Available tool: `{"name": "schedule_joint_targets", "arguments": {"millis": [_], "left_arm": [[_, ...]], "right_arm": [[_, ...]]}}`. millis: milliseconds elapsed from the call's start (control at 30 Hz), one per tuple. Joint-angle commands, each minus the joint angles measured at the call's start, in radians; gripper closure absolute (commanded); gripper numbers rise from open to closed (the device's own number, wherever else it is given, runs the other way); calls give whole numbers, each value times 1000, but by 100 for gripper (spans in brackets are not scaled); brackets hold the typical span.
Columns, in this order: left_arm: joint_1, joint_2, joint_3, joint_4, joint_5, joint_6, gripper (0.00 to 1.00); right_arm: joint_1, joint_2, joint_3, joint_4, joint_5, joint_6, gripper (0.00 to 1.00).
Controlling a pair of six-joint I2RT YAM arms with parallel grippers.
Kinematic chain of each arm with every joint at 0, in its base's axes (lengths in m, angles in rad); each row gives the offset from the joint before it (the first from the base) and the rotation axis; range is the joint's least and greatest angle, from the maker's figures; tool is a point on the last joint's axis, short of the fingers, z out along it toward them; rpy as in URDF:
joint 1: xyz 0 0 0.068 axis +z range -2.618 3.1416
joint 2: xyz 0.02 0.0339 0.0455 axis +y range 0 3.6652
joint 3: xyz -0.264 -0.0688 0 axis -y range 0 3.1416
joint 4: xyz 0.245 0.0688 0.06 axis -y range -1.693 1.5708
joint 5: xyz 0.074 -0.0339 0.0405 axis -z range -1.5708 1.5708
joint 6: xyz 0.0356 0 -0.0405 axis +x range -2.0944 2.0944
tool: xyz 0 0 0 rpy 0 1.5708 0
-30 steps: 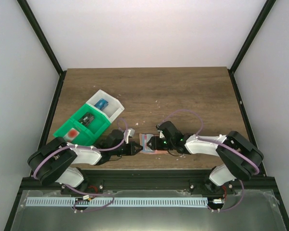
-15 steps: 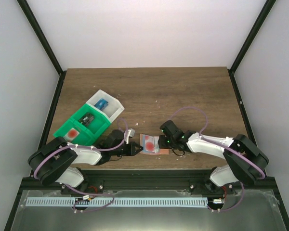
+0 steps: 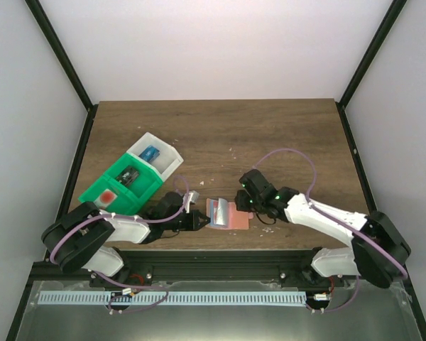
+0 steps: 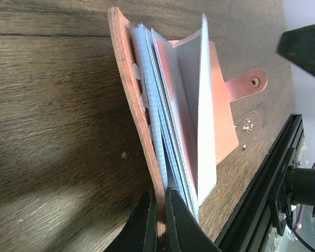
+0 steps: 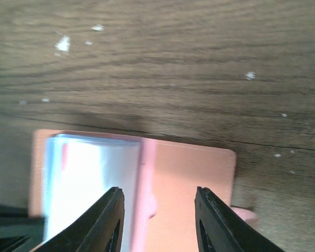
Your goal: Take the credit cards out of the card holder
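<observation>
The card holder (image 3: 228, 214) lies open near the table's front edge, salmon-edged, with pale blue sleeves standing up from its fold. My left gripper (image 3: 201, 221) is shut on its left salmon cover (image 4: 130, 89), fingertips (image 4: 147, 212) pinching the lower edge. The sleeves (image 4: 184, 100) fan upright and the side tab (image 4: 249, 84) points away. My right gripper (image 3: 243, 204) hovers open just above the holder's right panel (image 5: 191, 178), nothing between its fingers (image 5: 111, 212). A red-and-white card (image 3: 110, 195), a dark card (image 3: 130, 176) and a blue card (image 3: 152, 153) lie in the trays.
A green tray (image 3: 99, 186) and a white tray (image 3: 169, 162) sit together at the left of the wooden table (image 3: 270, 135). The black frame rail (image 3: 220, 254) runs along the front edge, close below the holder. Small white crumbs (image 5: 63, 44) dot the wood.
My right gripper has drawn back to the right, off the holder, with its jaws narrowing. The holder's right panel now lies flat and the sleeves stand up. My left gripper has kept its hold.
</observation>
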Motion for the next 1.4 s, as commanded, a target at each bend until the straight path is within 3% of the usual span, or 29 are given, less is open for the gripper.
{"name": "schedule_joint_targets", "arguments": {"millis": [0, 100, 267, 367, 500, 567, 1000, 1367], "left_arm": [[-4, 0, 4, 2, 10, 21, 100], [-4, -3, 3, 3, 6, 25, 100], [-4, -5, 2, 3, 9, 21, 100], [-5, -13, 1, 2, 5, 21, 100], [-5, -26, -5, -1, -6, 21, 100], [-5, -25, -4, -1, -4, 22, 100], [-5, -39, 2, -3, -4, 22, 100], [-5, -40, 9, -9, -6, 27, 100]], "right_arm": [[-7, -100, 7, 91, -119, 11, 62], [-7, -119, -24, 184, -197, 27, 60], [22, 3, 33, 136, -185, 48, 35], [29, 36, 40, 160, -208, 50, 32], [30, 8, 30, 231, -265, 35, 53], [30, -9, 16, 287, -294, 35, 58], [30, 184, 95, 389, -434, 116, 58], [30, 288, 167, 302, -402, 108, 58]]}}
